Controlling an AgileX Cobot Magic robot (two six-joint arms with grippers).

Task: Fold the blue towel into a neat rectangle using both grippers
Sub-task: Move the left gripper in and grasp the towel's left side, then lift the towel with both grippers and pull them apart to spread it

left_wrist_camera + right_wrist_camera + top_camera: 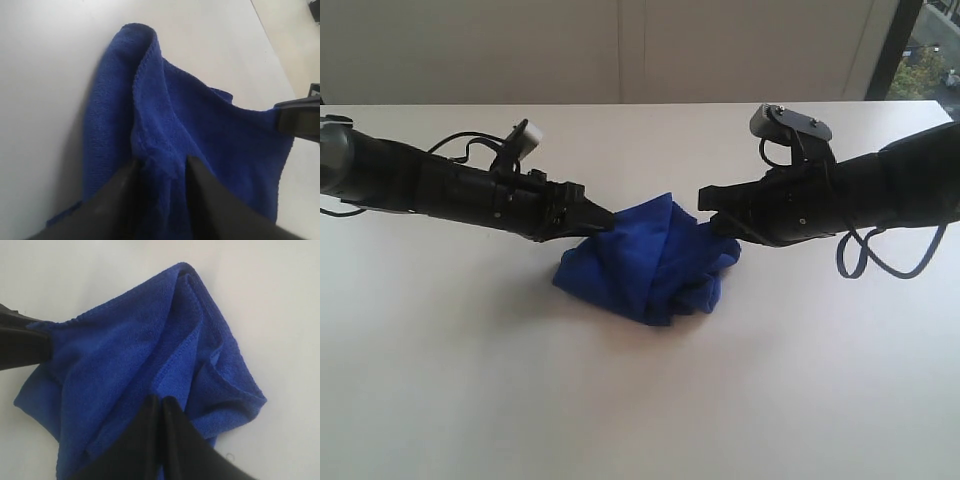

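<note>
exterior view: a blue towel (pixel 645 262) sat bunched in a crumpled heap near the middle of a white table (pixel 640 410). 2 black arms reached in from opposite sides. the left gripper (pixel 605 222) met the heap's upper left edge and the right gripper (pixel 712 205) met its upper right, with the cloth peaked up between them.

left wrist view: the left gripper's 2 dark fingers (pixel 125 182) stood apart on either side of a raised ridge of the towel (pixel 200 130), with cloth filling the gap. whether they were pinching it could not be told. across the cloth, the right gripper's tip (pixel 297 117) sat at a far corner that looked pulled taut.

right wrist view: the right gripper (pixel 161 402) had its jaws pressed together on a hemmed fold of the towel (pixel 125 355), clamped on cloth. the left gripper (pixel 22 342) showed at the opposite edge.

progress, as a judgement: folding looked barely begun (no flat layer or straight edge showed anywhere). the towel would need spreading out flat, then folding over and squaring up.
</note>
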